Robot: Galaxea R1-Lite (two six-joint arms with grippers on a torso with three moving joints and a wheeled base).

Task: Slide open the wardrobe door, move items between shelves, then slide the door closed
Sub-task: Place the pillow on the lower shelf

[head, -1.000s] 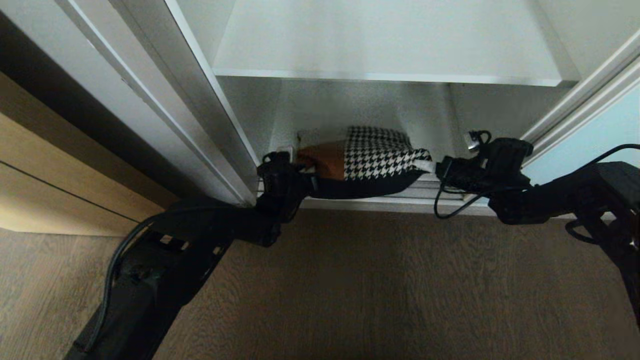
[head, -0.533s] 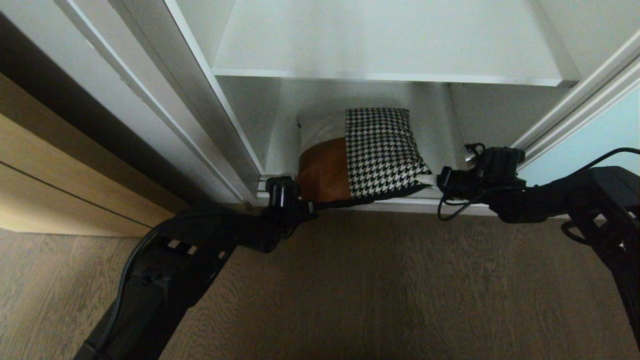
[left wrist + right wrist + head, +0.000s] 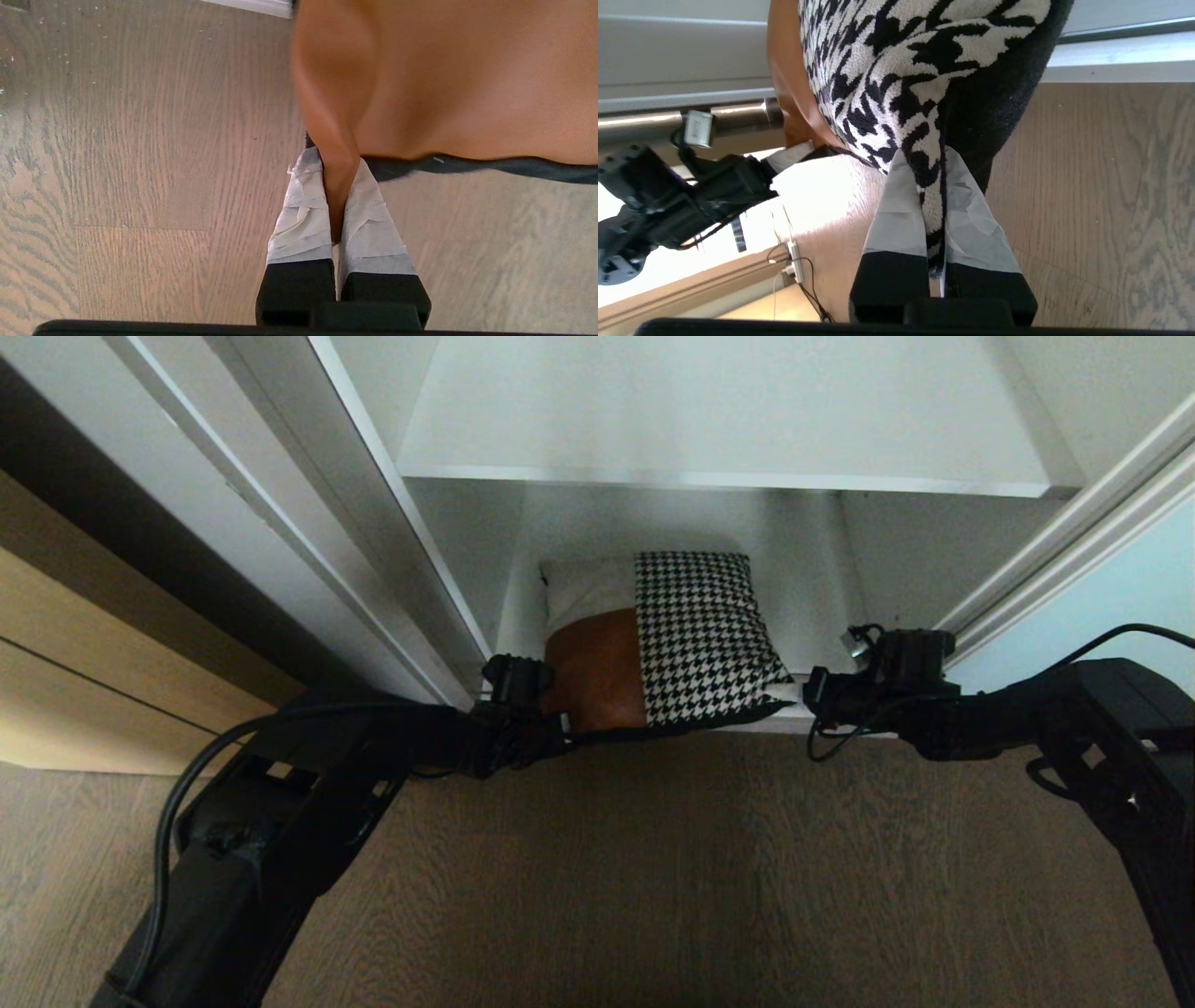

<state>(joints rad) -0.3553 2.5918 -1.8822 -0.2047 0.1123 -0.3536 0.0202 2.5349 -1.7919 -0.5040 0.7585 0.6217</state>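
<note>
**Both jaws clamped on the cushion's lower corners**

Head view: the left gripper (image 3: 560,721) pinches the tan-brown corner of the cushion (image 3: 667,639), the right gripper (image 3: 798,693) the houndstooth corner. The cushion is tilted in the open compartment, under the white shelf (image 3: 728,420), its lower edge above the wood floor (image 3: 709,868). The sliding wardrobe door (image 3: 1111,588) stands at the right.

Left wrist view: taped fingers (image 3: 303,219) squeeze a fold of leather.

Right wrist view: taped fingers (image 3: 971,224) squeeze the houndstooth and black seam.
</note>
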